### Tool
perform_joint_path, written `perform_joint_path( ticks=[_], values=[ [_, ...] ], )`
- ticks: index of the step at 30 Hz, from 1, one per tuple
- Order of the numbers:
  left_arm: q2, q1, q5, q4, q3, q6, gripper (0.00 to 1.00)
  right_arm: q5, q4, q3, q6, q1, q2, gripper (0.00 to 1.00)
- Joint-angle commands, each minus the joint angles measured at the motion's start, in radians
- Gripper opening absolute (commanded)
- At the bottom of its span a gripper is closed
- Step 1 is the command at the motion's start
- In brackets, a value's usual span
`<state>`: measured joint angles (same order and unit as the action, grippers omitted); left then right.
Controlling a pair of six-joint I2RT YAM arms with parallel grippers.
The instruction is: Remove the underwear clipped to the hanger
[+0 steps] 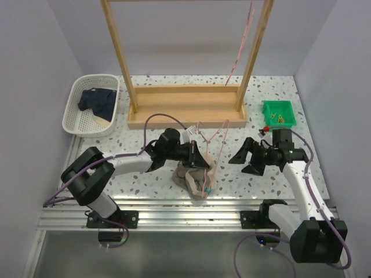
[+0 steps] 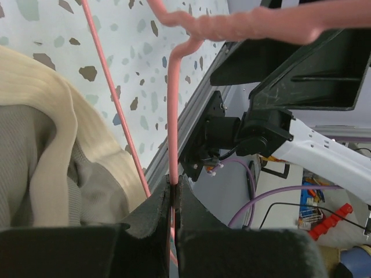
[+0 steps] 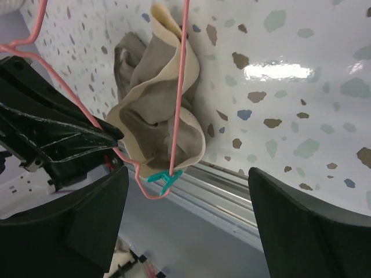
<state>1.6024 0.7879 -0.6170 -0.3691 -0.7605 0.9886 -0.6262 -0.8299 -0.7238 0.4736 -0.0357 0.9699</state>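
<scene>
One grey underwear (image 1: 194, 176) at near edge of desk (image 1: 232, 185), clipped along hanger (image 2: 171, 116), long axis far-to-near | my left end effector (image 2: 174, 188) pinches hanger, nearer | my right end effector (image 1: 246, 162) spread; underwear lies to its left

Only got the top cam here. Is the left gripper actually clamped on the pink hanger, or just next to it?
Observer: Clamped. The left gripper pinches the hanger wire.
Operator: Right gripper holding anything?
Observer: No, the right gripper is open, nothing between its fingers.
Operator: Clip off the grey briefs?
Observer: A green clip sits on the hanger's lower corner by the grey briefs; can't tell whether it bites cloth.
</scene>
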Motion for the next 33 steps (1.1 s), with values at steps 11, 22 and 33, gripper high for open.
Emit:
perform_joint_path(
  ticks=[11, 22, 33],
  values=[
    [-0.015, 0.031, 0.039, -0.295, 0.136, 0.119, 0.00, -0.139, -0.018, 0.162, 0.071, 0.157, -0.031, 0.85],
    [0.091, 0.059, 0.016, -0.562, 0.178, 0.217, 0.00, -0.093, 0.141, 0.202, 0.243, 0.358, 0.001, 0.85],
    [0.114, 0.062, 0.025, -0.582, 0.173, 0.226, 0.00, -0.067, 0.230, 0.222, 0.312, 0.433, 0.082, 0.85]
  ],
)
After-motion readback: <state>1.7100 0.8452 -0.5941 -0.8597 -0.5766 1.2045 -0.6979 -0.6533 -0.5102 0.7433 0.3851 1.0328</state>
